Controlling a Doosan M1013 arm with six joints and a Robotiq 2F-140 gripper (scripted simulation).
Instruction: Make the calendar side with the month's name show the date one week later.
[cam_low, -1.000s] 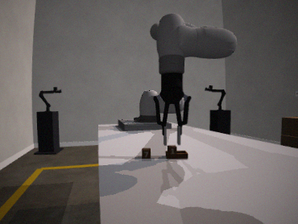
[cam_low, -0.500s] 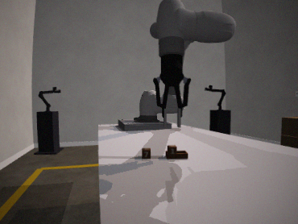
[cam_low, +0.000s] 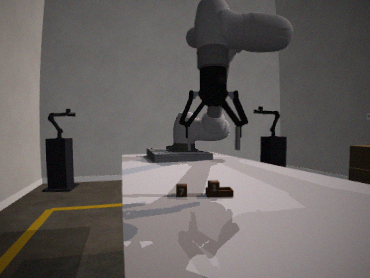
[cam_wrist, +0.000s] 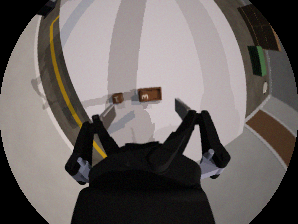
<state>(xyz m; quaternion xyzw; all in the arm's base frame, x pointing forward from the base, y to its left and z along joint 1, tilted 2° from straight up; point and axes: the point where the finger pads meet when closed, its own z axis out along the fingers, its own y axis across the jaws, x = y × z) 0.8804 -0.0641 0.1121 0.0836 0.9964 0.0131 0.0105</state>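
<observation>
black two-finger gripper (cam_low: 214,131) high, jaws spread wide, holding nothing; small brown "7" cube (cam_low: 181,190) far below, left of dark wooden tray (cam_low: 226,191).

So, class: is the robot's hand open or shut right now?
Open. The hand hangs high above the table, fingers spread wide with nothing between them.

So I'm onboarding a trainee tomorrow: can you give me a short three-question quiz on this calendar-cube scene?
1. True or false: the claw is shut on a cube.
2. Which digit faces the exterior camera on the cube outside the tray? A) 3 B) 7 C) 9
3. Fill in: the other cube sits at the ___ end of the tray, seen from the exterior camera.

Key: 1. False, it hangs open, high above the table. 2. B. 3. left.
</observation>
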